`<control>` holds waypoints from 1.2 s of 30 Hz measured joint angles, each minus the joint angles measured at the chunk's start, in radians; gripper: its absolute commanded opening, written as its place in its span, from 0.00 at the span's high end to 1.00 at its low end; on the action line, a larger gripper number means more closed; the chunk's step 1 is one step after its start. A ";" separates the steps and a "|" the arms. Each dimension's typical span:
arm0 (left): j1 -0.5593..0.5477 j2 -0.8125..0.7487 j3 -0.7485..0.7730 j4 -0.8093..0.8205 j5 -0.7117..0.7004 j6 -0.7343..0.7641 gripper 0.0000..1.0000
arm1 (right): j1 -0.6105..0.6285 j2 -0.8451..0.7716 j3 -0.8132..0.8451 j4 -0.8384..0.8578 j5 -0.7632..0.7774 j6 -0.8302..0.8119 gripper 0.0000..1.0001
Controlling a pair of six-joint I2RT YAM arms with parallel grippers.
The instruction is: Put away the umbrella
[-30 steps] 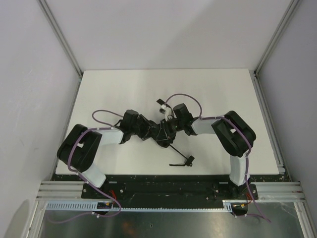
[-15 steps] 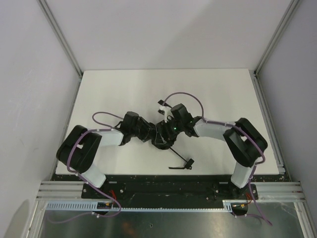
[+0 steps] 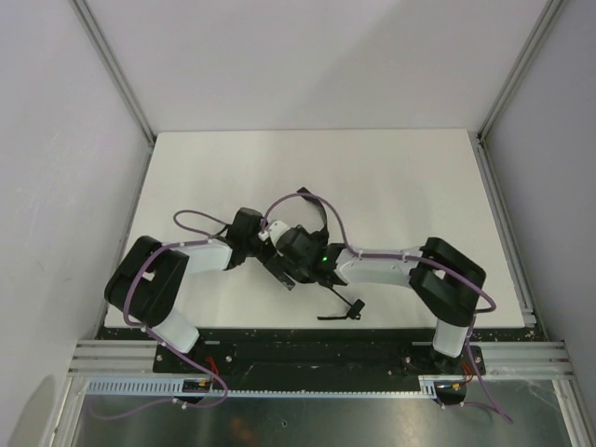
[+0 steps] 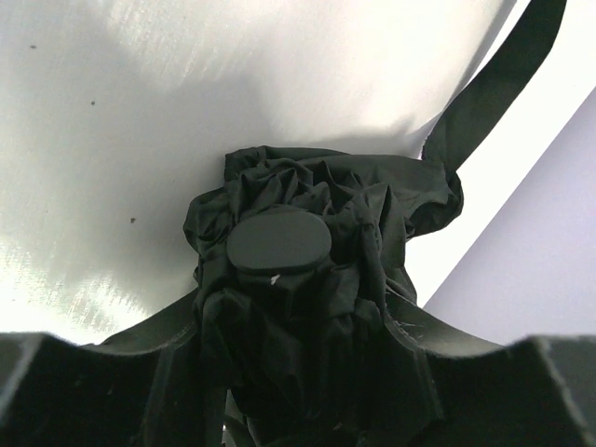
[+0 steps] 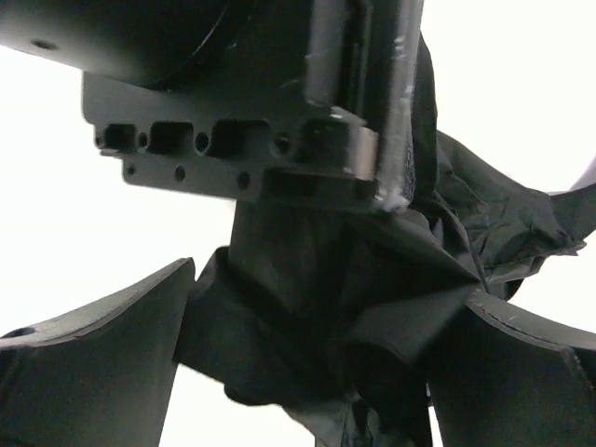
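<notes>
White tabletop (image 3: 419, 186), both arms nose to nose over the umbrella (image 3: 337, 291).

Top view: the left gripper (image 3: 268, 250) and right gripper (image 3: 287, 265) crowd together just left of centre, and a thin strap trails off at lower right. Left wrist view: the crumpled canopy (image 4: 372, 196) and its round cap (image 4: 279, 240) fill the middle, with fingers (image 4: 93, 382) clenched on the bundle from both lower corners. Right wrist view: fingers (image 5: 93, 354) are spread wide, gripping nothing, fabric sags between them, and the other gripper's body sits close overhead. The danger, I'd say, is one clamp on slippery cloth letting the folds spill. Those wide jaws could also snag fabric or bump their neighbour.
</notes>
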State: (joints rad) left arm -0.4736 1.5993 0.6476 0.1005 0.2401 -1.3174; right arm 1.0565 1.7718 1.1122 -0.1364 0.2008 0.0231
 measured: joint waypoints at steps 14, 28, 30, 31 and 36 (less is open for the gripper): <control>0.009 0.007 0.037 -0.070 -0.022 0.007 1.00 | 0.057 0.185 0.053 0.104 0.320 -0.043 0.95; 0.016 -0.005 0.060 -0.089 -0.062 0.042 0.18 | -0.092 0.140 -0.014 0.233 -0.063 -0.036 1.00; 0.016 -0.005 0.062 -0.089 -0.062 0.047 0.17 | -0.122 0.131 -0.032 0.262 -0.159 -0.024 1.00; 0.016 -0.005 0.063 -0.089 -0.062 0.050 0.17 | -0.134 0.129 -0.039 0.273 -0.198 -0.019 1.00; 0.016 -0.005 0.063 -0.092 -0.063 0.058 0.16 | -0.209 0.124 -0.066 0.326 -0.446 0.016 1.00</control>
State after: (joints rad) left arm -0.4580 1.5944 0.7105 0.0086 0.1768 -1.2594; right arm 0.8478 1.8961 1.0462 0.1898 -0.2447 0.0387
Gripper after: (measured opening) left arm 0.835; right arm 0.295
